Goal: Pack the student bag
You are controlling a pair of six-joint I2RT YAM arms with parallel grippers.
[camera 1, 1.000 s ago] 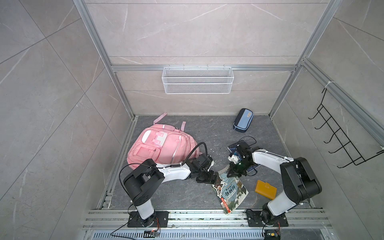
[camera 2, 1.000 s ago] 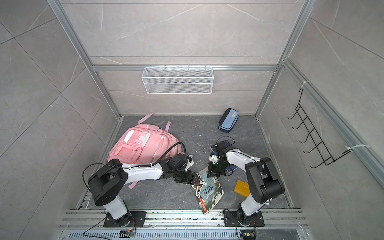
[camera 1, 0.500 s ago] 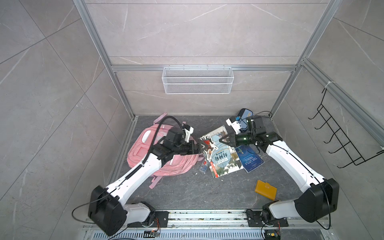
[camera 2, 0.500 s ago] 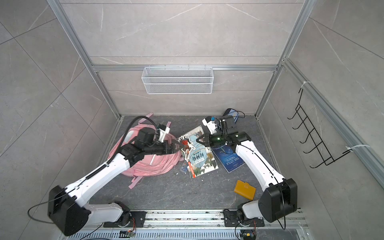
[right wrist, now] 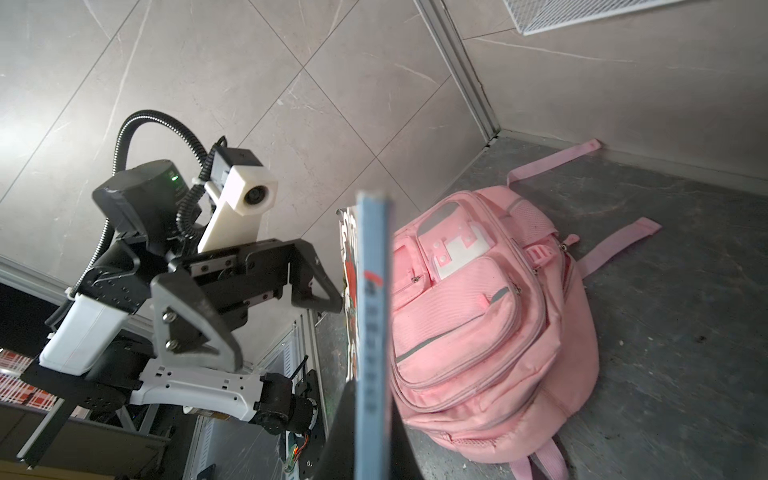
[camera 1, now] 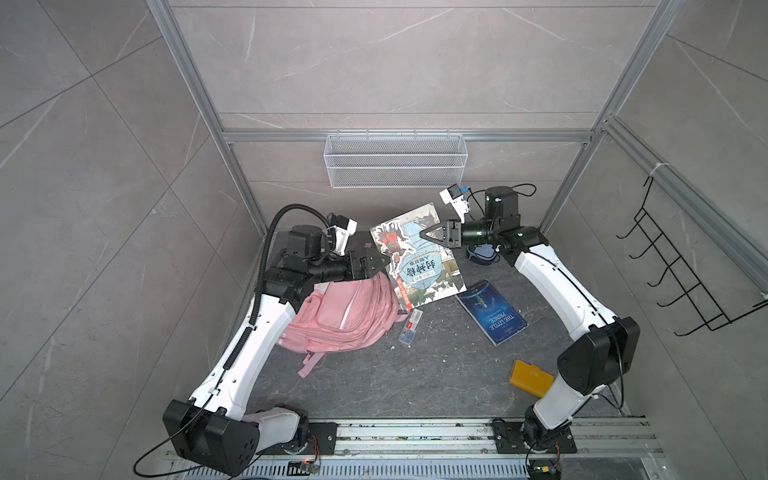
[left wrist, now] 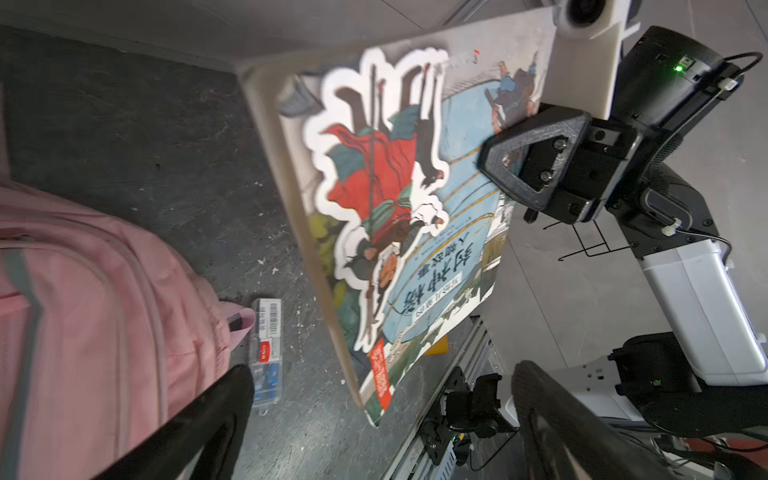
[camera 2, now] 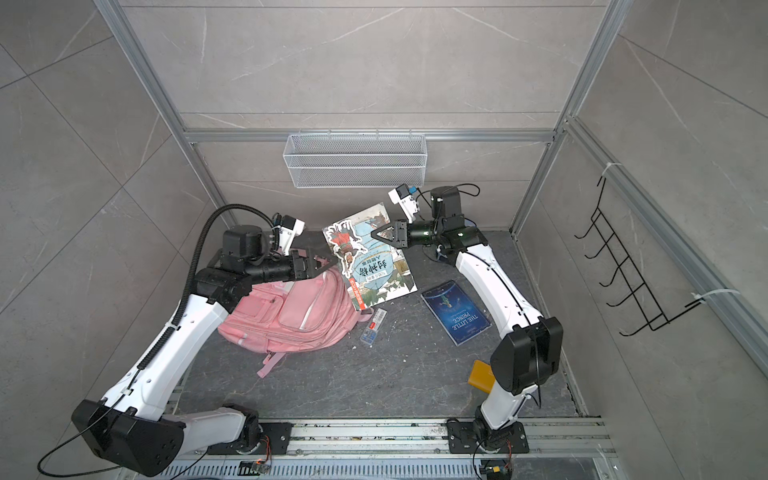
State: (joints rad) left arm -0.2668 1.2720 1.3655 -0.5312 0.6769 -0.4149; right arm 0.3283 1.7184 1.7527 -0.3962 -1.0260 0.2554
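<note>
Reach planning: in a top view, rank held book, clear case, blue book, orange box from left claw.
1. Held book, just beside the left claw.
2. Clear case, floor, by the bag.
3. Blue book, floor, right of middle.
4. Orange box, floor, front right.

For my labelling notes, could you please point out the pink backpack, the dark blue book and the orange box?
pink backpack [camera 1: 332, 308]: a top view, front pocket.
dark blue book [camera 1: 491, 312]: a top view, cover middle.
orange box [camera 1: 531, 377]: a top view, top face.
</note>
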